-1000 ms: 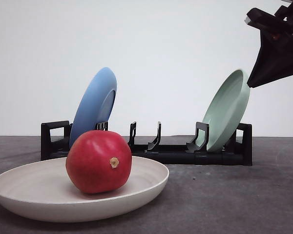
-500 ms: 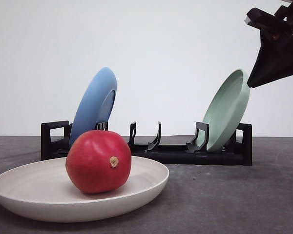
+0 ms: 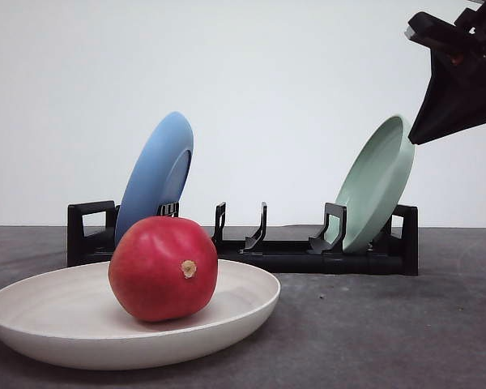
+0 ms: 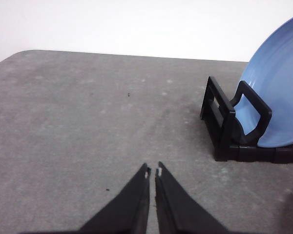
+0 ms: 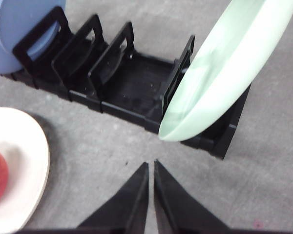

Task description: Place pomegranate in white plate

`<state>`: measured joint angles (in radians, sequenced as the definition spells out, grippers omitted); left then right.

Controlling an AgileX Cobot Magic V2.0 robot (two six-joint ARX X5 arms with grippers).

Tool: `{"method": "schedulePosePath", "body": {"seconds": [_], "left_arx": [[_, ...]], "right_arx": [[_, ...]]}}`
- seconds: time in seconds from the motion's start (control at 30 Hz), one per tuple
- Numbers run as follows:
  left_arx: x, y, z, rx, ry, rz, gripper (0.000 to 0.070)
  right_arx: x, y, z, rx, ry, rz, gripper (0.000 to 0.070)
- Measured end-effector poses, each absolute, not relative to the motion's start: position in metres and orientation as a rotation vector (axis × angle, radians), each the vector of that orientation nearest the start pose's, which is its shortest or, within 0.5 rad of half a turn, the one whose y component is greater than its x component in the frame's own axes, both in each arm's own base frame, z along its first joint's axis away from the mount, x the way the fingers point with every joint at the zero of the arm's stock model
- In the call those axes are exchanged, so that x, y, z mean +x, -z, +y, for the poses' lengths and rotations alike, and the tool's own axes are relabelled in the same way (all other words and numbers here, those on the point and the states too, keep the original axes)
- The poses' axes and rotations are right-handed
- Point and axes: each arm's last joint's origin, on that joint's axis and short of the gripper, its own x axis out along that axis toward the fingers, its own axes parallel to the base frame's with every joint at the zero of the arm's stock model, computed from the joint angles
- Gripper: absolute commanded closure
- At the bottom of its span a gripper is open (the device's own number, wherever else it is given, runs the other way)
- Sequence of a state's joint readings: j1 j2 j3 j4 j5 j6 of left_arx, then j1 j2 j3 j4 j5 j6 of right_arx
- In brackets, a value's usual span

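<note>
**Pomegranate sitting in the white plate, both arms backed off**

No brand marks, labels or writing are showing anywhere that can be read, not on the plates, rack or grippers.

The pomegranate is sitting inside the white plate, a bit right of the plate's middle in the front view, glossy red skin with the small tan nub facing the camera. The plate is lying flat on the grey tabletop, matte cream, wide and shallow with a raised rim.

Behind it a black plastic dish rack is standing with upright dividers. A blue plate is leaning in its left end slot and a pale green plate is leaning in the right end; the middle slots are standing bare. The tabletop is looking like rough, speckled grey stone or felt.

The right gripper is hanging high, near the green plate's rim, black tapered jaws pressed together and gripping nothing. The left gripper is hovering over bare tabletop beside the rack's blue-plate end, jaws likewise closed up with just a sliver between the tips, nothing in them. Nothing is blocking the fruit.
</note>
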<state>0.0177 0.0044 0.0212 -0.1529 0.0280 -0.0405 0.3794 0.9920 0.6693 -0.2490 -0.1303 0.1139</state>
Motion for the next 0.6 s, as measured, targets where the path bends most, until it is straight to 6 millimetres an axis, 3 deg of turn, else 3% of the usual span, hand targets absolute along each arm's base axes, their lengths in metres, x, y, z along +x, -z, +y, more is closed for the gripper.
{"method": "schedulePosePath", "body": {"seconds": [0.6], "left_arx": [[0.0958,-0.1557,0.0009,-0.029,0.009,0.136,0.0700]], "right_arx": [[0.1936,-0.2545,0.0812,0.042,-0.466,0.564,0.0688]]}}
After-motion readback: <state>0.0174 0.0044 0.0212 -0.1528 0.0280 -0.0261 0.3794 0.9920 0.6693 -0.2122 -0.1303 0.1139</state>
